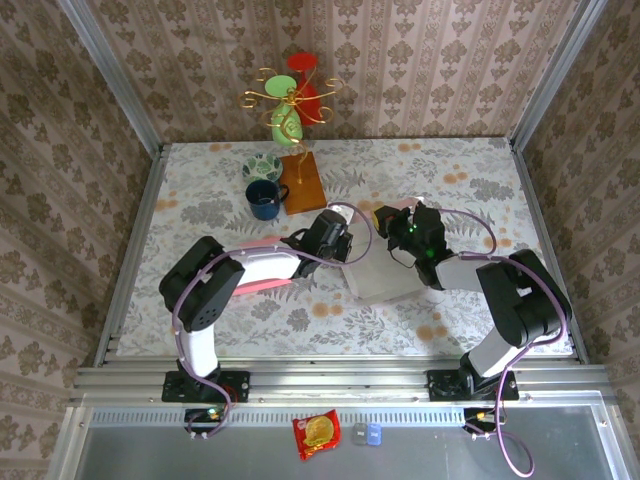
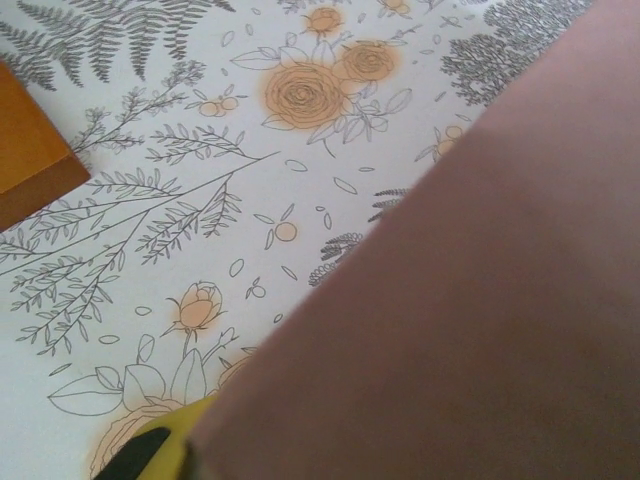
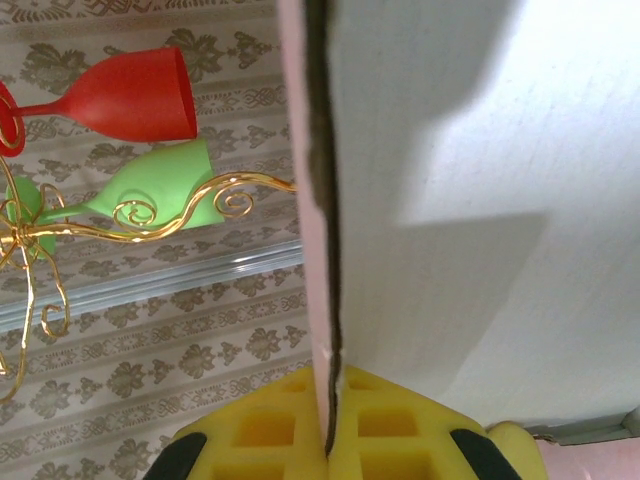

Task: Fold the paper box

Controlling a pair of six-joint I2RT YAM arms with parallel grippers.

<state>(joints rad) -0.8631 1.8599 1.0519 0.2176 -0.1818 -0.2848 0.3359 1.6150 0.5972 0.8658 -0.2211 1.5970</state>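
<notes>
No text, label or number is legible anywhere.

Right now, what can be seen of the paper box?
The paper box is thin card, pink on one face, white on the other, its panels not yet formed into a box. It sits mid-table over the floral tablecloth between the arms. The right gripper pinches one edge between yellow pads. The left gripper is at its pink side; whether it grips cannot be told.

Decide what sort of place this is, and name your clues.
Probably a robot test cell dressed as a home: wallpapered panels in metal framing, a floral tablecloth, and two arms bolted at the table's edge.
</notes>
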